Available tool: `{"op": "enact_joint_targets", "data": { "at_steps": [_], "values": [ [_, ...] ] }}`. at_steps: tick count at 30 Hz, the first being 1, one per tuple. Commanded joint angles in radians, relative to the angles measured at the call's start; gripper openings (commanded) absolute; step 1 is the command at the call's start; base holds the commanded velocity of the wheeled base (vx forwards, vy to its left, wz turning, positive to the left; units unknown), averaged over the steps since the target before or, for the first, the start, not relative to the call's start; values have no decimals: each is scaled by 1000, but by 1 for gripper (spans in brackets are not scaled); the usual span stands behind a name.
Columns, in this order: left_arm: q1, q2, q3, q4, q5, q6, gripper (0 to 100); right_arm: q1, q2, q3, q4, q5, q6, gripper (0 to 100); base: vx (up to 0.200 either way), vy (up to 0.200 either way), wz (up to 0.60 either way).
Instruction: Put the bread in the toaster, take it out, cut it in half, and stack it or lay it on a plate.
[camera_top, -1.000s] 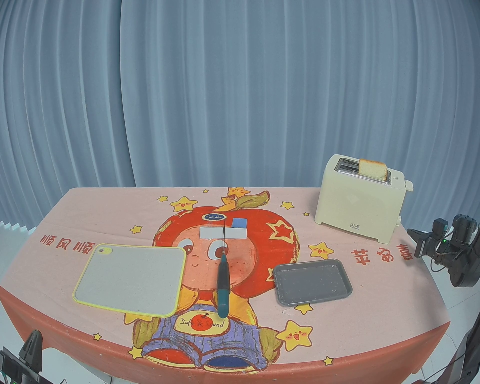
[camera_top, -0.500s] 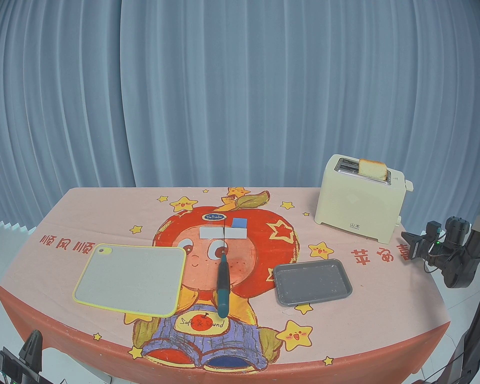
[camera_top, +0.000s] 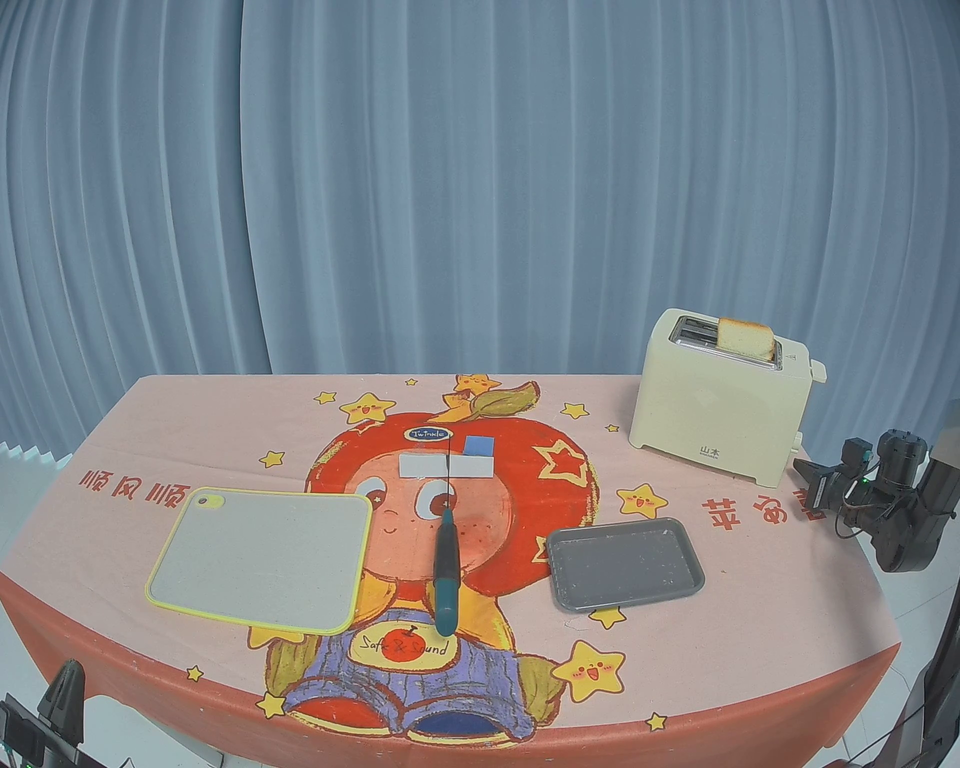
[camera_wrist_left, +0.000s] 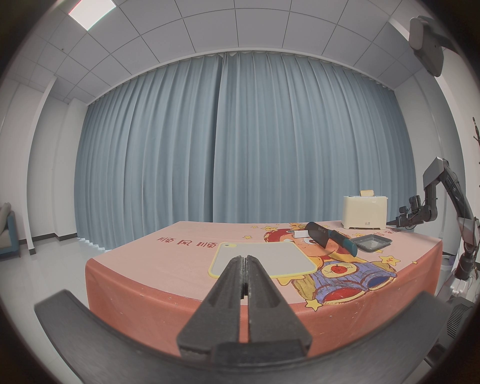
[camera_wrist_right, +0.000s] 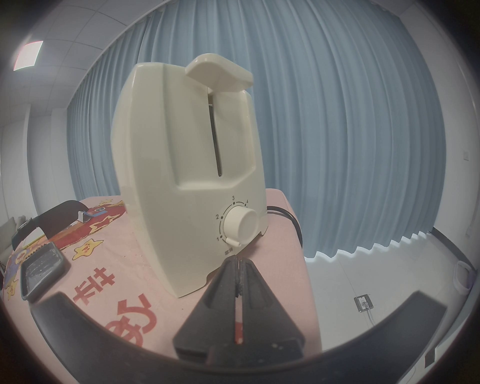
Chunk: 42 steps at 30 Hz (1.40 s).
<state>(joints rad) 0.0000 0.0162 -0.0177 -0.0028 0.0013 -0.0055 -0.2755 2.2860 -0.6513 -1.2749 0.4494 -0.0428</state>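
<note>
bread (camera_top: 746, 338) sticks up from the toaster (camera_top: 715, 405) at the far right corner of the counter (camera_top: 770, 610). the right tool (camera_wrist_right: 239, 265), pressed together, is near the toaster's end. the left tool (camera_wrist_left: 245, 262) is pressed together too. taking the bread out, cutting it and putting it on a plate look left to do.

The bread (camera_top: 746, 338) stands in the toaster (camera_top: 715, 400) at the far right with its lower part sunk in the slot, so I cannot tell how tall the slice is. From the left wrist camera it is too small to read as more than a pale tab. The knife (camera_top: 446, 560) turns its blade edge-on to the head camera, a thin line whose shape I cannot read. The head view's near left corner cuts off the left gripper (camera_top: 64, 688), but the right wrist view shows the whole tray (camera_wrist_right: 42, 265).
</note>
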Motion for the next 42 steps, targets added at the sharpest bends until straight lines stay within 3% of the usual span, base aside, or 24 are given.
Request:
{"op": "enact_joint_targets", "data": {
  "at_steps": [1, 42],
  "values": [
    [0, -16, 18, -2, 0, -1, 0, 2, 18, -18, -3, 2, 1, 0, 0, 0, 0],
    [0, -16, 18, 0, 0, -1, 0, 10, -20, 9, -24, 3, 3, 0, 0, 0, 0]
  ]
}}
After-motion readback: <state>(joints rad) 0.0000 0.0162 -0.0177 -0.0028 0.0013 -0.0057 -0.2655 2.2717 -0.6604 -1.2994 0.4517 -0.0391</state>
